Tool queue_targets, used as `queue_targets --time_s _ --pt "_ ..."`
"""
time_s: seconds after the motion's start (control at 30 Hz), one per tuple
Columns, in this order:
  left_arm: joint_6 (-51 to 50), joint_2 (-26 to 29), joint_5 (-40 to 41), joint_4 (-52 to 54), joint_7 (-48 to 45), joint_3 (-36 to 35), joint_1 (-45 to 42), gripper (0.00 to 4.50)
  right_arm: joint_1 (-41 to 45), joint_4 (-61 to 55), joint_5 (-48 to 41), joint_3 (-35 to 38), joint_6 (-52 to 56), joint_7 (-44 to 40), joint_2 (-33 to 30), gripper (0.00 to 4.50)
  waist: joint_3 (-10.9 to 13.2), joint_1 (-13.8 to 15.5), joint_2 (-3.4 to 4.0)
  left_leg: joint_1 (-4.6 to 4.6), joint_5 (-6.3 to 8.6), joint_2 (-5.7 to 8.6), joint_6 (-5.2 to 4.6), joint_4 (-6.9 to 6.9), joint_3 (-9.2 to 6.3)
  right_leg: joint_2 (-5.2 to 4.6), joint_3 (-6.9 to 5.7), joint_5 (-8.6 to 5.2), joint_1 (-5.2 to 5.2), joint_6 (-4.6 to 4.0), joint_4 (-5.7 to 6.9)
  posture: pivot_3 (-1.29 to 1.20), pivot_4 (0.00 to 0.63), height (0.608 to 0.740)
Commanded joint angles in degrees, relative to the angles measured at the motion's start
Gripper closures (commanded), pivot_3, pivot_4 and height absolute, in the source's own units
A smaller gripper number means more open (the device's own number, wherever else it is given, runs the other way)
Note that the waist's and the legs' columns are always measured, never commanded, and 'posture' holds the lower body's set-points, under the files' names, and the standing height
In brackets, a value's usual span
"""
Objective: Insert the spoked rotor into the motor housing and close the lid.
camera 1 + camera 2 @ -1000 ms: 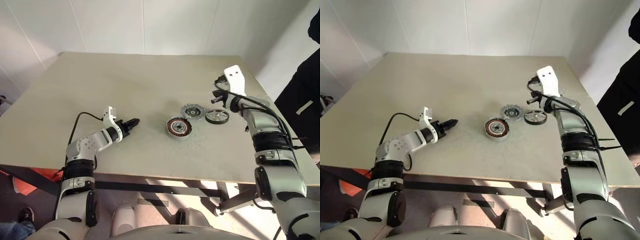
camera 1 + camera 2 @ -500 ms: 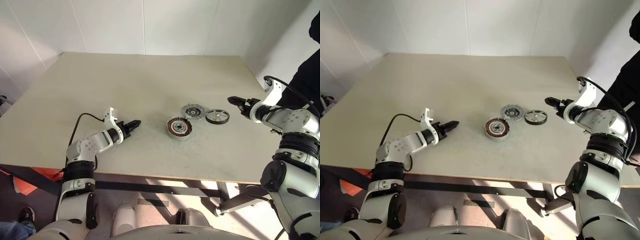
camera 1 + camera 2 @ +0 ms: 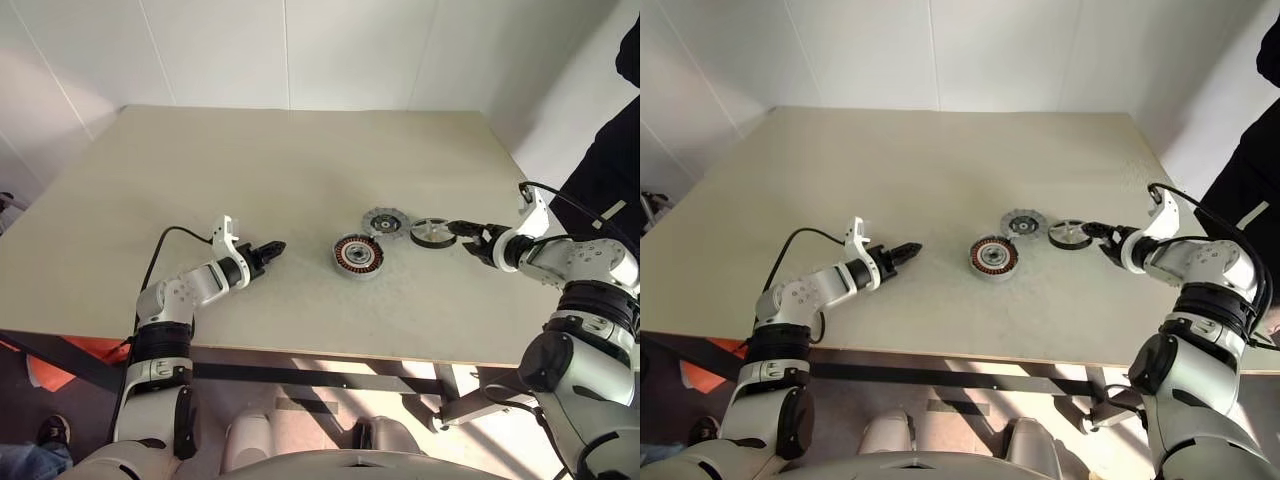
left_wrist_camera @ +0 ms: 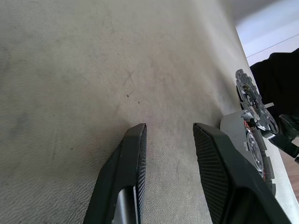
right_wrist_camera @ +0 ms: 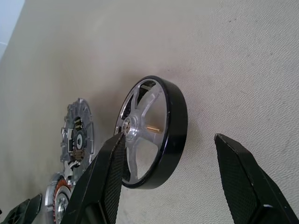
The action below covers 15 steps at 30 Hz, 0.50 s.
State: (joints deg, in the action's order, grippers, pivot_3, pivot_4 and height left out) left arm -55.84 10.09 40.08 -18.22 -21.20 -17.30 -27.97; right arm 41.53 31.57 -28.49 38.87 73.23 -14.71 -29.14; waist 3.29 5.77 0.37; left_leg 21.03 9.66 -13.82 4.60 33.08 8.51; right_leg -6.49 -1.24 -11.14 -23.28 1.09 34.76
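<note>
Toward the table's (image 3: 300,150) right edge: spoked rotor (image 3: 433,232), flat on the matte beige surface, just ahead of right gripper (image 3: 462,234), fingers spread wide and empty, one finger overlapping the rim in the right wrist view, contact uncertain. Glossy black ring, bright metal spokes, small brass pin at hub. Lid (image 3: 385,221) just beside it, slotted silver-grey disc; motor housing (image 3: 357,254) next inward, squat puck with coppery windings. Left gripper (image 3: 272,247) well apart, part-open, holding nothing. Right arm clearly nearer.
</note>
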Motion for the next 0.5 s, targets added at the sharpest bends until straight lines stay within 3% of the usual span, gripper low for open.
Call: queue_targets --time_s 0.03,0.1,0.2,0.4,0.5 --pt "-0.20 0.50 -0.02 1.35 -0.36 0.15 0.10 2.77 0.79 -3.53 -2.91 0.98 1.48 0.18 0.68 1.11 -0.01 0.02 0.01 0.00 0.00 0.00 0.00 0.00 0.00 0.00 0.00 0.00 0.00 0.00 0.00 0.00 0.000 0.740" --pt "-0.18 0.52 -0.09 1.32 -0.33 0.14 0.13 2.77 1.13 -3.86 -3.65 1.56 2.00 0.83 1.61 1.11 -0.01 0.04 0.01 0.00 0.00 0.00 0.00 0.00 0.00 0.00 0.00 0.00 0.00 0.00 0.00 0.00 0.000 0.740" --pt "-0.07 0.54 -0.17 1.12 -0.25 0.04 0.02 2.77 1.57 -3.59 -4.16 2.30 1.66 1.75 2.70 1.70 -0.01 0.03 0.02 0.00 0.00 0.00 0.01 -0.01 0.00 0.00 0.00 0.00 0.00 0.00 0.00 0.00 0.000 0.740" --pt "0.29 0.73 -0.33 0.82 -0.23 -0.16 -0.33 2.77 1.20 -5.30 -3.89 0.33 -0.27 2.66 4.77 3.74 -0.03 -0.03 0.05 -0.01 -0.02 0.00 0.03 -0.03 0.00 0.00 0.00 0.00 0.00 0.01 0.00 0.00 0.000 0.740" --pt "0.26 0.86 -0.39 0.80 -0.29 -0.09 -0.41 2.77 1.23 -5.14 -3.99 0.21 -1.68 3.15 5.32 3.74 -0.03 0.01 0.05 0.00 -0.02 0.00 0.03 -0.03 0.00 0.00 0.00 0.00 0.00 0.01 -0.01 0.00 0.000 0.740"
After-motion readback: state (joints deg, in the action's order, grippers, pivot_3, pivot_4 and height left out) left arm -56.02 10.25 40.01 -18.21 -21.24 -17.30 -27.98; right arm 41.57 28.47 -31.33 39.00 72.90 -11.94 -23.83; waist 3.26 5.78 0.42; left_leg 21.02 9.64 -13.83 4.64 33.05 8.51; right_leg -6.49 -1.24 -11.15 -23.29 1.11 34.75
